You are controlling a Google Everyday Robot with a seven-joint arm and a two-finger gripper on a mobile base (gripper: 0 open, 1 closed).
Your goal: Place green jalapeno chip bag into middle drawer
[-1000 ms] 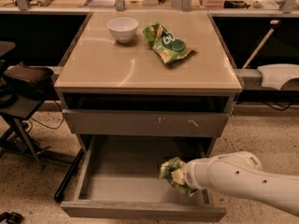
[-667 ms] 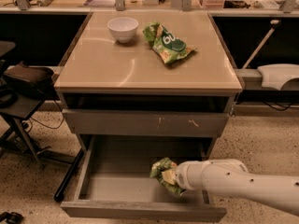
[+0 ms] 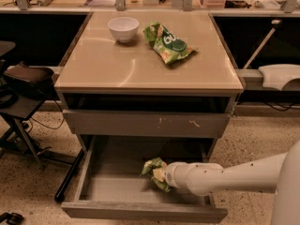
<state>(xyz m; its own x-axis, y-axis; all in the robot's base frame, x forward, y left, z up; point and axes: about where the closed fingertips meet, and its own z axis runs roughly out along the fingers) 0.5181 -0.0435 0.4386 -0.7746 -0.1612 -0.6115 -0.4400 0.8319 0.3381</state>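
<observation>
The green jalapeno chip bag [image 3: 152, 168] is crumpled at the tip of my gripper [image 3: 161, 175], over the middle of the open middle drawer [image 3: 140, 212]. The gripper is shut on the bag and holds it just above the grey tray floor [image 3: 110, 187]. My white arm [image 3: 225, 177] reaches in from the right, over the drawer's right side. The bag hides the fingertips.
A grey drawer front with pale scratch marks [image 3: 145, 123] is closed above. On the tan cabinet top [image 3: 103, 64] stand a white bowl [image 3: 123, 28] and a green "bu" bag [image 3: 168, 43]. A dark chair [image 3: 26, 81] and a black bar [image 3: 69, 176] are at left.
My gripper has moved left across the open drawer with the green bag in it, from near the right wall toward the middle.
</observation>
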